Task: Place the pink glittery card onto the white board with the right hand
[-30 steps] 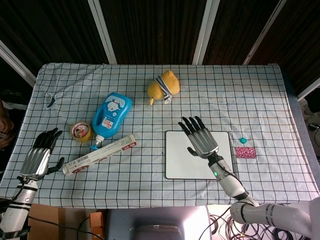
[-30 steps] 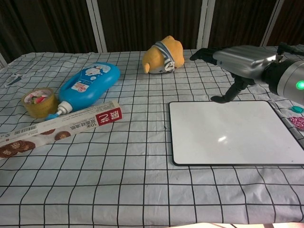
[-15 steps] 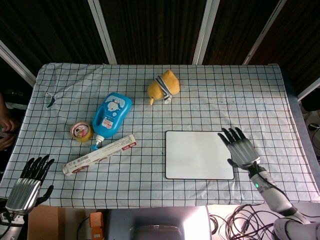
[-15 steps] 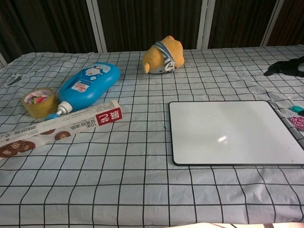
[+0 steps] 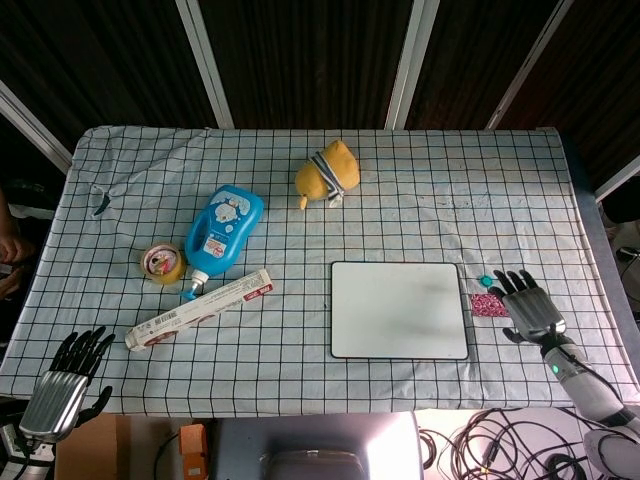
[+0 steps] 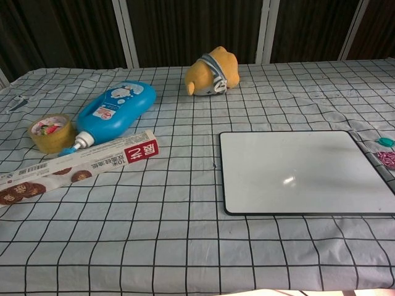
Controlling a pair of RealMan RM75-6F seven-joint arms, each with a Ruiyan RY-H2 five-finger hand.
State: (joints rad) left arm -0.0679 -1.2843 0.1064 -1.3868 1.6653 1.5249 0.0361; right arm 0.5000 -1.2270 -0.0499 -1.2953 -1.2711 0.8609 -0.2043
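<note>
The pink glittery card lies flat on the checked cloth just right of the white board. In the chest view the card shows at the right edge, beside the board. My right hand hovers right of the card with fingers spread, palm down, holding nothing; the card is just left of its palm. My left hand hangs off the table's near left corner, fingers apart and empty. Neither hand shows in the chest view.
A small teal cap sits just above the card. A blue bottle, tape roll and long cookie box lie on the left. A yellow plush toy rests at the back centre.
My right hand has moved from over the board to the right, past its edge, and now sits beside the card. My left hand dropped back off the table's near left corner.
</note>
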